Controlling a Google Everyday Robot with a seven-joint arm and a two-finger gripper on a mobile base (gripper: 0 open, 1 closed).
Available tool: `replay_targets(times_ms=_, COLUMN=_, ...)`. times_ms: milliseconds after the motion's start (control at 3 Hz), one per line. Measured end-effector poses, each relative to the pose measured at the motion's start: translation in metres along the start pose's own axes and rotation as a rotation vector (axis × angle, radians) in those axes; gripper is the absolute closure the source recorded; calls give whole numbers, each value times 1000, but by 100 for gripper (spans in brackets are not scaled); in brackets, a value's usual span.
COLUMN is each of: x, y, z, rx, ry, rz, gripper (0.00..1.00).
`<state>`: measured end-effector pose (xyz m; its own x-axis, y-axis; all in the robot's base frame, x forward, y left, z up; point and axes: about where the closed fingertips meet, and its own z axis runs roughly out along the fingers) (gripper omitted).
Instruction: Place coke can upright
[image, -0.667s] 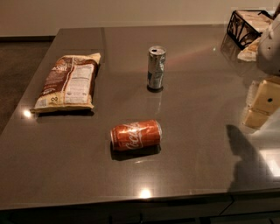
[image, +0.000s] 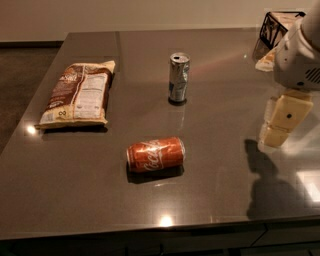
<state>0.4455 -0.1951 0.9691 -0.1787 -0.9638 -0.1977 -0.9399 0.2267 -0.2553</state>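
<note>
The coke can (image: 156, 155) is red-orange with white script. It lies on its side near the front middle of the dark grey table (image: 220, 195), its long axis running left to right. My gripper (image: 278, 123) hangs above the table's right side, well to the right of the can and a little farther back. It holds nothing and touches nothing. Its shadow falls on the table just in front of it.
A slim silver-grey can (image: 178, 77) stands upright behind the coke can at the table's middle. A brown chip bag (image: 77, 95) lies flat at the left. A black wire basket (image: 277, 25) with pale items sits at the back right corner. The table's front edge is near.
My gripper and arm have moved a little to the left, toward the table's middle. The cans and the bag have not moved.
</note>
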Motion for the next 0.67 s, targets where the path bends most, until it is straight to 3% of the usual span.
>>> replay_targets(times_ms=667, x=-53, y=4, z=34, rx=-41, ry=-25, rz=-100, gripper=0)
